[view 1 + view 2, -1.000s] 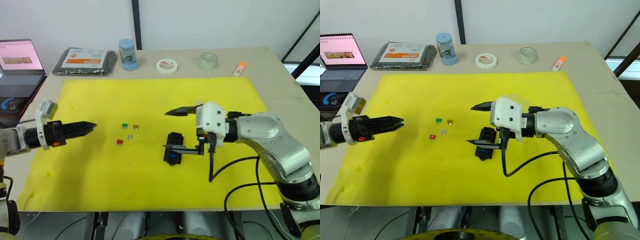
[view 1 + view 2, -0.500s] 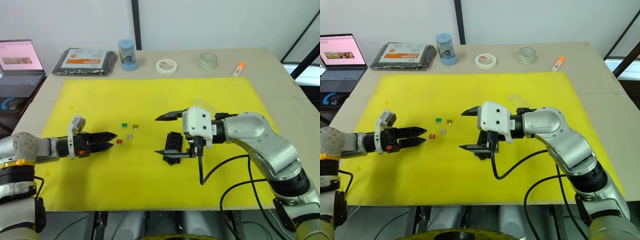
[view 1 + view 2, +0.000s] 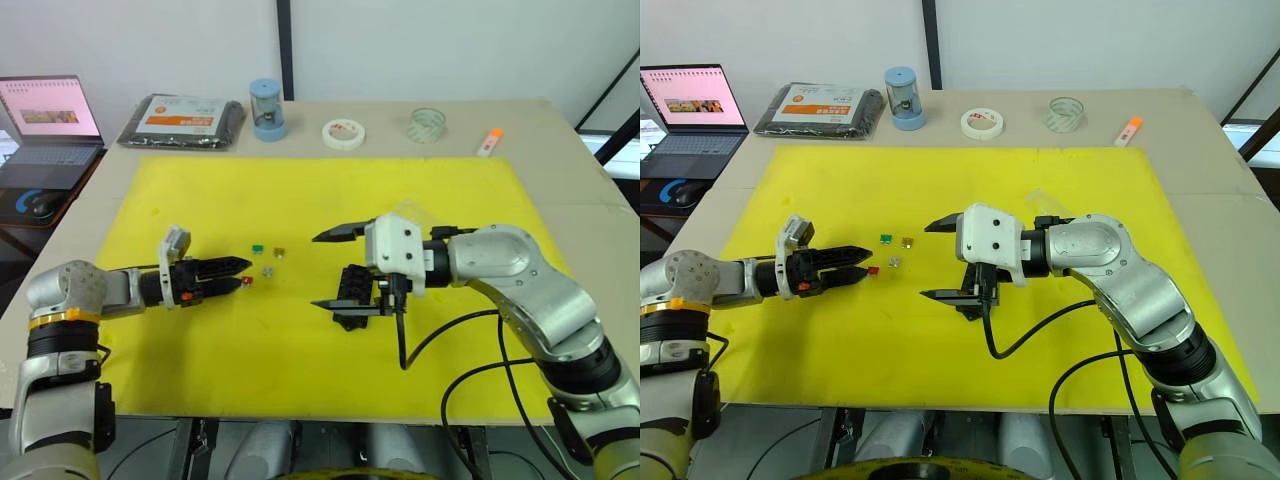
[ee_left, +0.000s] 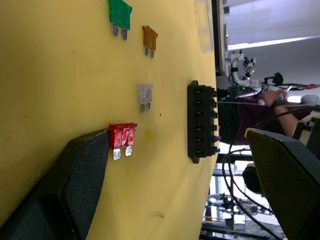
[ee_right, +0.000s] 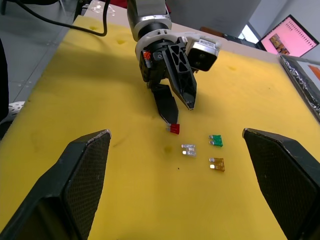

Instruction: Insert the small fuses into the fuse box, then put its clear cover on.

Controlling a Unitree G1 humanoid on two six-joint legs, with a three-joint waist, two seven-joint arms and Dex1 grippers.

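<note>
Fuse box (image 3: 352,293) partly hidden behind open right gripper (image 3: 330,271).

Both arms reach inward, low over the table.
The left pincer (image 3: 243,275) lies level, fingers wide open, pointing right; the right pincer (image 3: 328,270) gapes wide, one finger above the other, pointing left.

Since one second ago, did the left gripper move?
Yes. The left gripper advanced toward the robot's right across the yellow mat, reaching the red fuse; earlier it was well short of the fuses.

Open yellow mat (image 3: 300,195) around fuses (image 3: 263,262)
</note>
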